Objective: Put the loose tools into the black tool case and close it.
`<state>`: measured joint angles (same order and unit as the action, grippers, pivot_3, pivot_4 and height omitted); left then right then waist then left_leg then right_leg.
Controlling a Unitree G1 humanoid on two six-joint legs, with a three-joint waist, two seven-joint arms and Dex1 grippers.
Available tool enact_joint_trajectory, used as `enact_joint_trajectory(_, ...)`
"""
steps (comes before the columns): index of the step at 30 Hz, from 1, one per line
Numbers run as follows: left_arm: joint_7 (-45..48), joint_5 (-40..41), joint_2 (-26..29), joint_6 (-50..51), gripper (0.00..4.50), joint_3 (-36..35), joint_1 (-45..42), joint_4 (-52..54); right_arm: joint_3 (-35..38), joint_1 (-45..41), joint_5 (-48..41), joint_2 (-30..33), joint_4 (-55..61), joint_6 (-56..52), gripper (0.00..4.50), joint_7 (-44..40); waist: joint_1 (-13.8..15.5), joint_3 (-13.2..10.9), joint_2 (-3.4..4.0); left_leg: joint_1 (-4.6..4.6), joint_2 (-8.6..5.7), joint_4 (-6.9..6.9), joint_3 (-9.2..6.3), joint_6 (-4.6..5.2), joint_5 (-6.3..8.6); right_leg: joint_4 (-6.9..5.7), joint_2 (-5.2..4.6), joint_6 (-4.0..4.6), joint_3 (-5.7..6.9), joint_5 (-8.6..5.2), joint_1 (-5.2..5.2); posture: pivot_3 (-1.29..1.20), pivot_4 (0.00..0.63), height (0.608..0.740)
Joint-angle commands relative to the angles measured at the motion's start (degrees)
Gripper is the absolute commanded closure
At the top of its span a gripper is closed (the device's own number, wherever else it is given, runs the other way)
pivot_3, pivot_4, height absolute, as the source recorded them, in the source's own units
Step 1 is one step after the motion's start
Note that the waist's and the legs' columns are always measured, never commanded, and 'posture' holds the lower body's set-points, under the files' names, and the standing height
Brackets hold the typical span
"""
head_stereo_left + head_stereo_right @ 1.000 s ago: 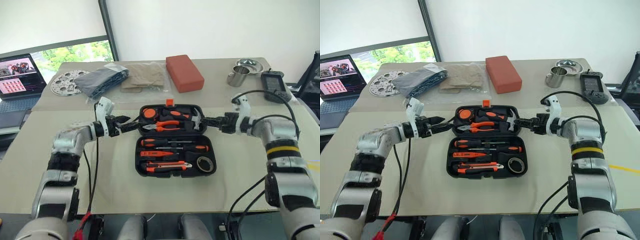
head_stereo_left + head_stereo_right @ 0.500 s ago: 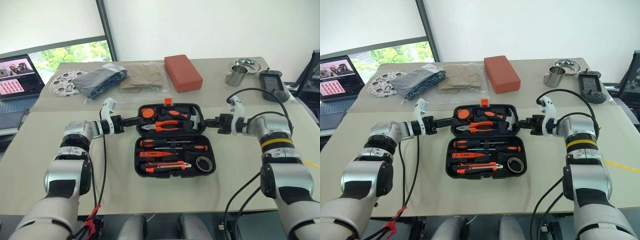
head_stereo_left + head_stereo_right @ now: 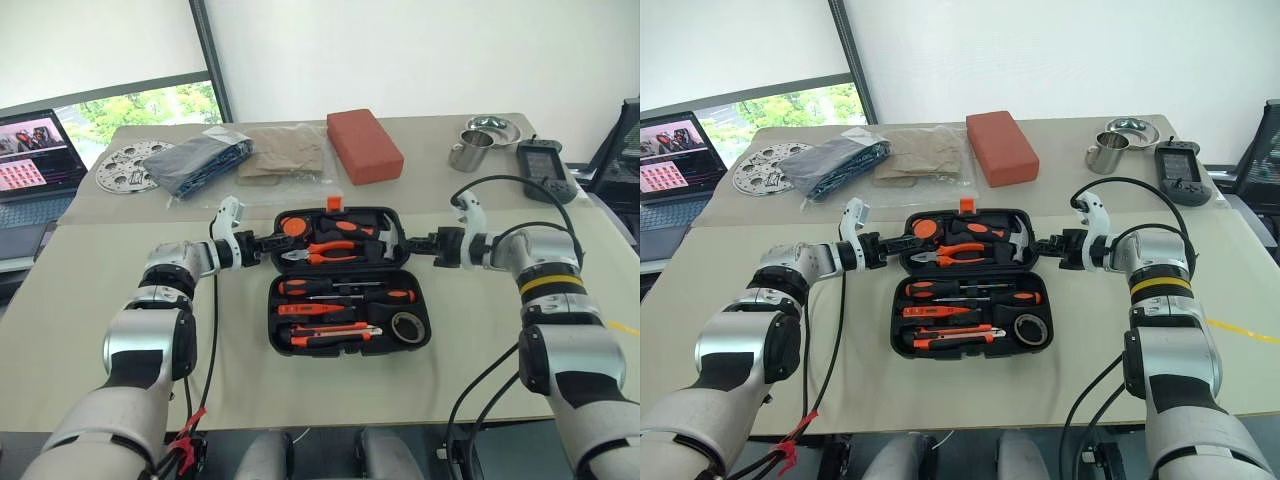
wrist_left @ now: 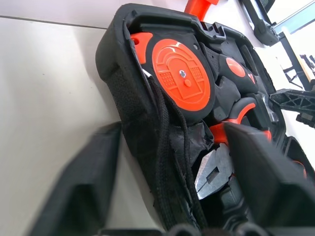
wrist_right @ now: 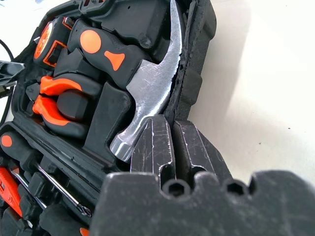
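The black tool case [image 3: 345,350] lies open and flat in the middle of the table. Two screwdrivers [image 3: 345,287], a slim orange stick tool [image 3: 300,309] and a utility knife [image 3: 340,330] lie in recesses of its near half. My left gripper [image 3: 270,240] is at the far half's left wall [image 4: 140,123]; its fingers [image 4: 88,182] stand apart, one outside the wall and one inside over the pliers. My right gripper [image 3: 408,243] has its fingers closed on either side of the far half's right wall beside the hammer head [image 5: 152,93].
The far half holds a tape measure [image 3: 293,226], pliers [image 3: 335,250] and a hammer [image 3: 385,240]; a tape roll [image 3: 406,327] sits in the near half. Behind are a red block [image 3: 365,145], a dark bagged bundle [image 3: 205,160], a steel cup [image 3: 470,152] and a laptop [image 3: 35,160].
My left gripper has come in to the case's left wall and its fingers have narrowed. My right gripper has stayed closed on the wall beside the hammer head.
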<state>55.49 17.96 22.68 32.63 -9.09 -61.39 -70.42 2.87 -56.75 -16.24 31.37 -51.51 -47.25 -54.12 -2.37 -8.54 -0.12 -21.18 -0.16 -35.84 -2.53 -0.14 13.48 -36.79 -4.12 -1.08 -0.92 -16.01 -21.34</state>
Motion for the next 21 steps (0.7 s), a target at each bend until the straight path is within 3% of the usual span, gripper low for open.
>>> enact_joint_trajectory(1, 1.5, -0.5, 0.3, -0.6, 2.81, -1.0, -1.8, 0.2, 1.5, -1.6, -0.5, 0.1, 1.3, 2.9, 4.5, -0.8, 0.0, 0.0, 0.0, 0.0, 0.0, 0.0, 0.0, -0.01, 0.0, 0.0, -0.01, 0.0, 0.0, 0.0, 0.0, 0.0, 0.15, 0.707)
enact_joint_trajectory(4, 3.3, -0.9, 0.4, -0.8, 3.95, -0.9, -1.6, 0.5, 2.1, -1.4, -0.8, -0.2, 1.6, 4.1, 4.5, -1.1, 0.0, 0.0, 0.0, -0.01, -0.02, 0.0, 0.0, -0.02, -0.01, 0.0, -0.03, 0.0, 0.0, 0.0, 0.0, 0.0, 0.15, 0.707)
enact_joint_trajectory(6, 5.8, -1.5, 0.3, -1.4, 4.45, -0.3, -1.2, 1.6, 2.7, -1.2, -1.1, -0.3, 2.0, 5.8, 4.5, -1.4, 0.0, 0.0, 0.01, 0.0, -0.02, 0.0, 0.0, -0.02, -0.02, -0.02, -0.03, 0.0, 0.0, 0.0, 0.0, 0.0, 0.15, 0.707)
enact_joint_trajectory(16, 5.9, -1.6, -0.2, -15.5, 4.45, -1.6, -0.3, 9.2, 6.4, 1.0, -2.1, 0.1, 6.5, 19.0, 4.5, -2.6, 0.2, 0.0, 0.01, -0.23, -0.05, 0.01, -0.01, -0.31, -0.18, -0.07, -0.14, -0.01, 0.04, 0.01, -0.24, 0.0, 0.15, 0.707)
enact_joint_trajectory(21, 5.0, -3.7, -1.0, -28.5, 4.45, 0.1, 2.1, 15.5, 7.1, 5.7, -2.2, -0.9, 12.1, 28.2, 4.5, -3.9, 0.2, 0.0, 0.02, -0.77, -0.03, 0.0, 0.01, -0.42, -0.27, -0.33, -0.12, 0.01, 0.05, 0.04, -0.87, 0.0, 0.15, 0.707)
